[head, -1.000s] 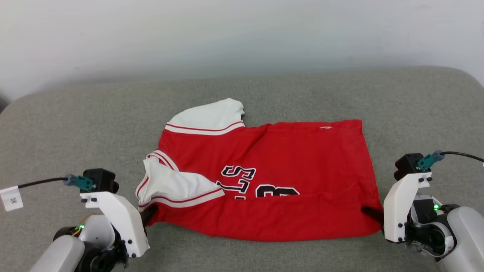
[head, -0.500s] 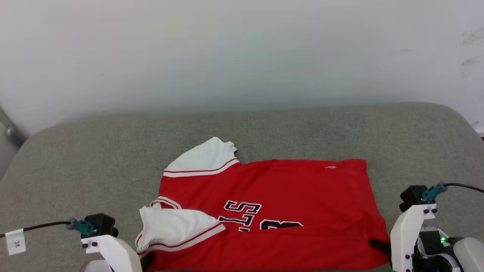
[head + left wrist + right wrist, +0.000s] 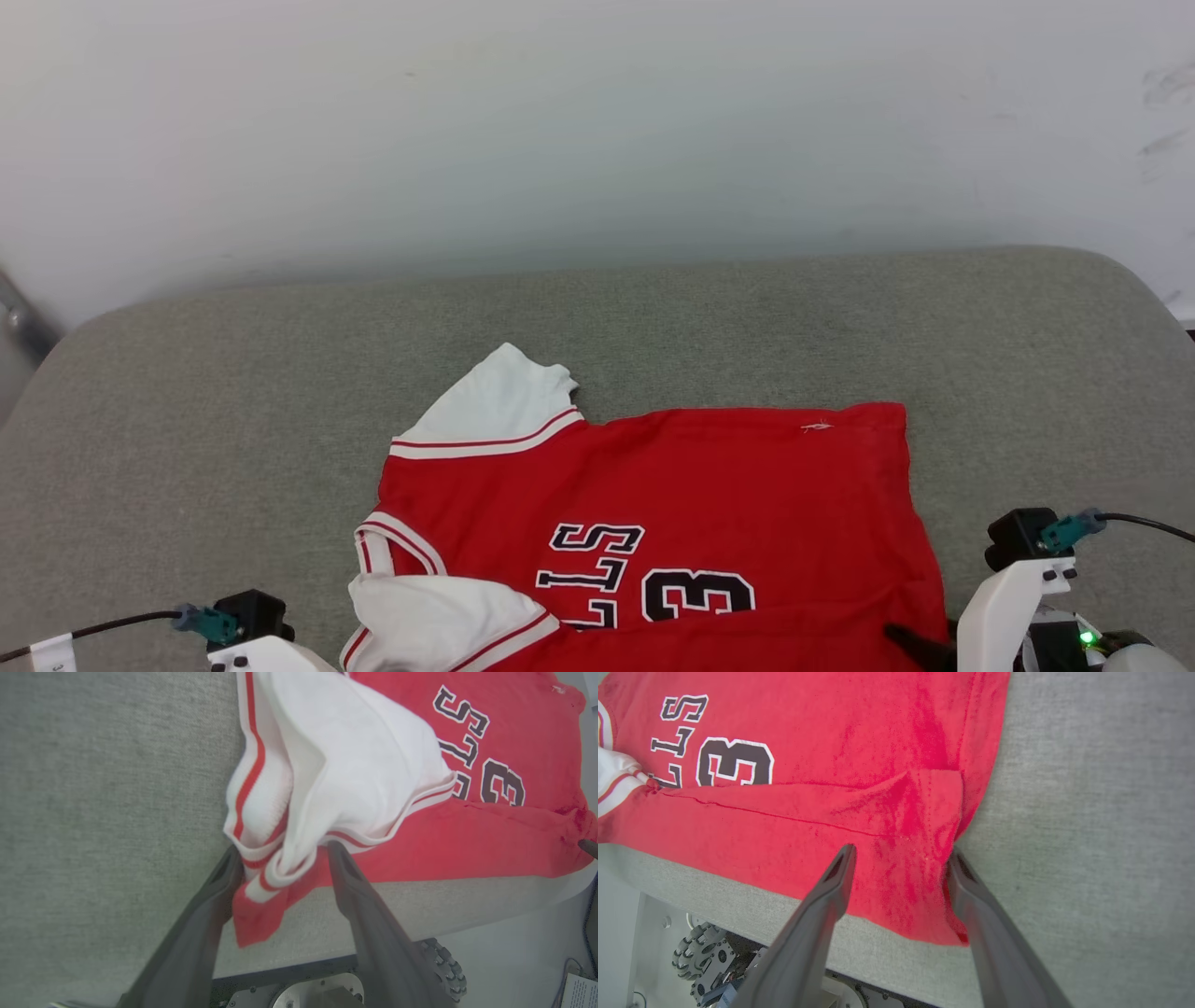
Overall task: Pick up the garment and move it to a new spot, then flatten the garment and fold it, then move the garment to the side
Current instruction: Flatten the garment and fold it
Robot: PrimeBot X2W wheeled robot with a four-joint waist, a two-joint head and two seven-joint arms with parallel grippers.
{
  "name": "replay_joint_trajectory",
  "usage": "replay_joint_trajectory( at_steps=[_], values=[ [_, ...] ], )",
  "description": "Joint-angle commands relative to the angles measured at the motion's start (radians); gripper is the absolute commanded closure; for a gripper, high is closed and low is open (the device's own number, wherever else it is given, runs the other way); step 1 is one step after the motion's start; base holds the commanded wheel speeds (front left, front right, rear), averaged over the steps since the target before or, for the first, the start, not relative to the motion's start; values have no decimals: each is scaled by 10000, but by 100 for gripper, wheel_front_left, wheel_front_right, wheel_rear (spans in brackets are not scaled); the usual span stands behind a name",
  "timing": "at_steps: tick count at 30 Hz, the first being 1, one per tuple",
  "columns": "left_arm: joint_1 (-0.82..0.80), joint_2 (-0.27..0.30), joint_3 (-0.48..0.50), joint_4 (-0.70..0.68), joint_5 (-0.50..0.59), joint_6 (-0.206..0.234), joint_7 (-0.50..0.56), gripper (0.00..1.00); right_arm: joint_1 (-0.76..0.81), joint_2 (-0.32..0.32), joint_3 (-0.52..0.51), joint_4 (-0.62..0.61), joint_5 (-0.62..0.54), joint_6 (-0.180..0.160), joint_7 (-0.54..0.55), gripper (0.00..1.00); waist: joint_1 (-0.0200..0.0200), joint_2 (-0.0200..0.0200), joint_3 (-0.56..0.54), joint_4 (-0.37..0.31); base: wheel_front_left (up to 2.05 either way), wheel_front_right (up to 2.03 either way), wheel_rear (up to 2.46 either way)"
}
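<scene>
Covering the head view's lower half, a grey pad (image 3: 233,392) carries the shirt (image 3: 709,495), lying at lower centre, its near edge folded over. The left gripper (image 3: 283,851) stands open astride the bunched white sleeve (image 3: 345,765); the right gripper (image 3: 901,854) stands open astride the red hem corner (image 3: 924,882).

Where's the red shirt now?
The garment lies at the near edge of the grey cushion, low centre in the head view, between the left gripper and right gripper.
</scene>
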Motion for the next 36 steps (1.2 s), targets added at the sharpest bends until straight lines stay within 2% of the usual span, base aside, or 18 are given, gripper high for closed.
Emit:
replay_joint_trajectory(
  at_steps=[1, 5, 13, 18, 23, 30, 33, 36],
  values=[
    [-193, -28, 67, 100, 100, -86, -185, 0, -85, -116, 60, -133, -201, 0, -430, 0, 0, -1, 2, -83, 0, 0, 0],
    [-592, 32, 130, 318, 602, -78, -852, 0, -257, -158, -120, -197, -913, 0, -1993, 0, 0, -1, -27, -271, 0, 0, 0],
    [-1780, -103, 444, 235, 1485, 214, -2156, 0, -672, 399, -788, -504, -2165, -2, -4470, 0, 0, -1, 304, -719, 0, 0, 0],
    [-2614, -245, 578, 425, 1924, 288, -2850, 0, -872, 745, -1098, -901, -2671, -2, -5347, 0, 0, -1, 751, -958, 0, 0, 0],
    [-4228, -208, 704, 809, 2436, 129, -3429, 0, -1388, 1156, -1401, -1602, -3183, -2, -5946, 0, 0, -1, 1972, -1284, 0, 0, 0],
    [-6806, -20, 582, 2007, 2739, -360, -2965, 0, -2128, 1611, -1679, -2350, -3523, -2, -6330, 0, 0, -1, 3414, -1712, 0, 0, 0],
    [-7816, 80, 425, 2698, 2569, -842, -2277, 0, -2277, 1751, -1793, -2477, -3584, -2, -6372, 0, 0, -1, 3826, -1923, 0, 0, 0],
    [-8677, 338, 161, 3410, 2342, -1471, -1069, 0, -2371, 1883, -1839, -2521, -3599, -2, -6409, 0, 0, -1, 4147, -2167, 0, 0, 0]
  ],
)
